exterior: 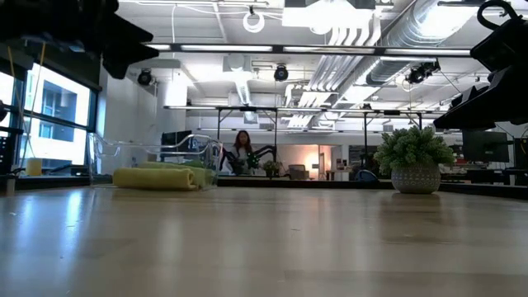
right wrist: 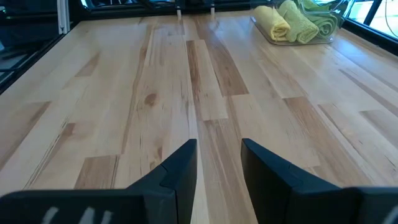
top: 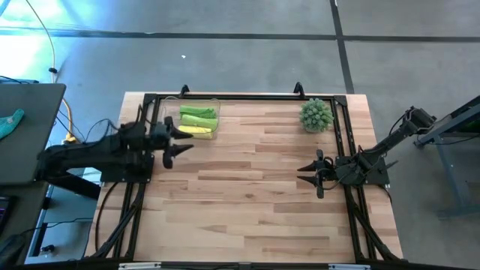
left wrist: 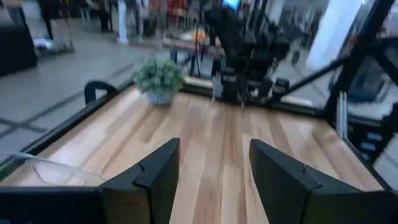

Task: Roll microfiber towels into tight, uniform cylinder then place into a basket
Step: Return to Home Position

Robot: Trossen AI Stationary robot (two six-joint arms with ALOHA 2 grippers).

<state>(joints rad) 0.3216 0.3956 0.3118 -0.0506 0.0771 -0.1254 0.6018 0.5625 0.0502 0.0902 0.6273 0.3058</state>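
Three rolled microfiber towels lie side by side in the clear basket (top: pixel 218 109) at the table's far left: two light green ones (top: pixel 199 116) and a pale yellow one (top: pixel 195 130) nearest the table's middle. The right wrist view shows the yellow roll (right wrist: pixel 274 23) and the green rolls (right wrist: pixel 309 21) in the basket (right wrist: pixel 336 12). My left gripper (top: pixel 178 146) hovers open just on the near side of the basket, pointing toward the table's right, with nothing between its fingers (left wrist: pixel 214 155). My right gripper (top: pixel 310 178) stands open at the right, low over bare wood (right wrist: pixel 219 152).
A spiky green plant in a pot (top: pixel 316 115) stands at the far right of the table. A black frame (top: pixel 247 96) runs along the far edge and both sides. Bare wood (top: pixel 247 187) fills the middle and near part. A person shows far off in the room (exterior: pixel 242 148).
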